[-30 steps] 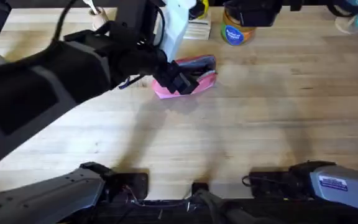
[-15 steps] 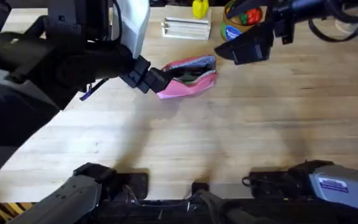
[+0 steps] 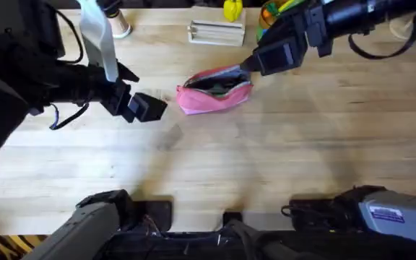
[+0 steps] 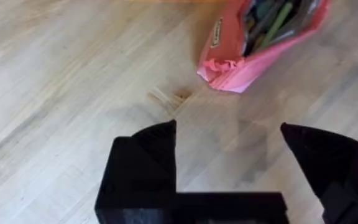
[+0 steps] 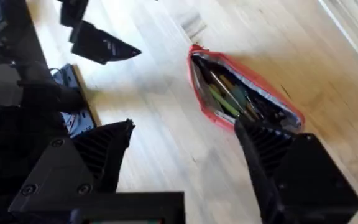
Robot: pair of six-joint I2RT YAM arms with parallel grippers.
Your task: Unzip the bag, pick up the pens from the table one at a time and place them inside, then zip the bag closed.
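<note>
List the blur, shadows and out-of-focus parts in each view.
Overhead: the left arm rises close under the camera, large, dark and soft-edged; faint shadows fall on the table in front of the bag. Left wrist: the open left gripper is sharp-edged black, with a grey shadow between the fingers. Right wrist: the near fingers loom large; the pens inside the bag look soft.

Your far edge is cluttered.
A white slatted block (image 3: 216, 32) sits beside a yellow object (image 3: 232, 9) on pale planks, evenly lit from above.
</note>
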